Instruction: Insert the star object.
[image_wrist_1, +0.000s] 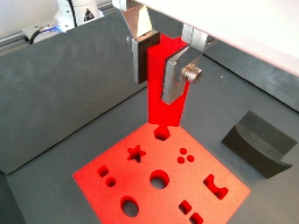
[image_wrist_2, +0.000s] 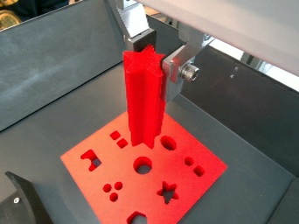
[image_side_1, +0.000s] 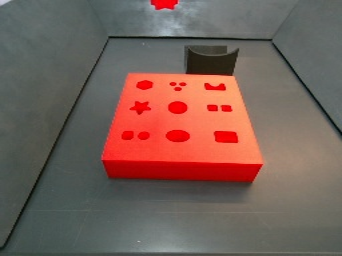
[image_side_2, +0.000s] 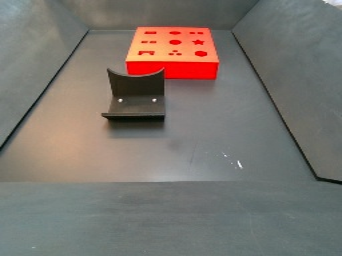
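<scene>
My gripper (image_wrist_1: 159, 87) is shut on the star object (image_wrist_1: 162, 109), a long bright red peg that hangs upright between the silver fingers (image_wrist_1: 177, 79). In a wrist view its star-shaped top (image_wrist_2: 142, 59) shows between the pads, with the gripper (image_wrist_2: 158, 66) shut around it. The peg's lower end hangs above the flat red block (image_wrist_1: 187, 179), off to one side of the star hole (image_wrist_1: 135, 154) (image_wrist_2: 167, 191). In a side view only the peg's tip (image_side_1: 164, 4) shows, high above the block (image_side_1: 181, 170) and its star hole (image_side_1: 139, 107).
A dark grey curved holder (image_side_1: 211, 57) stands on the floor behind the block; it also shows in a wrist view (image_wrist_1: 260, 140) and a side view (image_side_2: 134, 95). Grey walls enclose the floor. The block (image_side_2: 171, 70) has several other shaped holes.
</scene>
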